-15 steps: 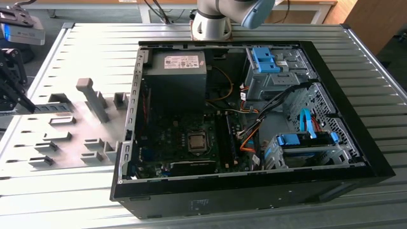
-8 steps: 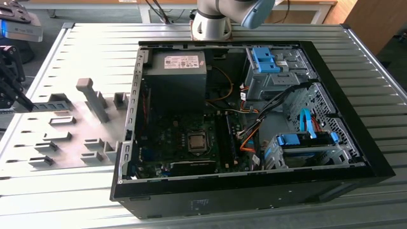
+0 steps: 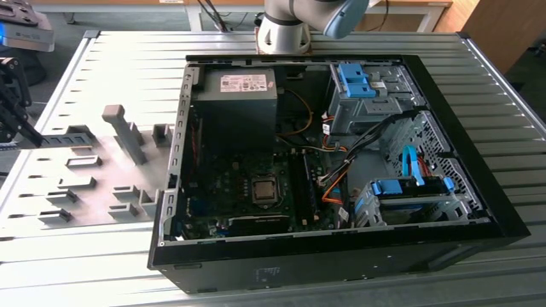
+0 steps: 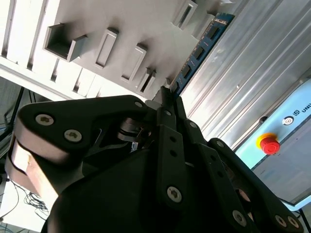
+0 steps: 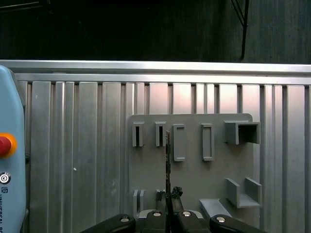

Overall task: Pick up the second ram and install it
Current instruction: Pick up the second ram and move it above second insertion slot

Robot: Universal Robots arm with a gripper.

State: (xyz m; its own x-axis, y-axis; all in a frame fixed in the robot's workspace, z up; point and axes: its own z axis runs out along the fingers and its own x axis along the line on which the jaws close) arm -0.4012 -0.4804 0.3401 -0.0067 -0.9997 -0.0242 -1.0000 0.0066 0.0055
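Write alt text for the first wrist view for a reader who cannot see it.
The claw grips a RAM stick, seen edge-on, with a slotted grey fixture plate on a ribbed metal table behind it. A red button sits nearby.

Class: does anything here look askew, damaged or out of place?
Nothing stands out. The gripper is shut on the second ram, held straight over the grey fixture plate; the open computer case looks undamaged.

2nd RAM (image 4: 199, 50): thin blue board w/ black chips, on edge.
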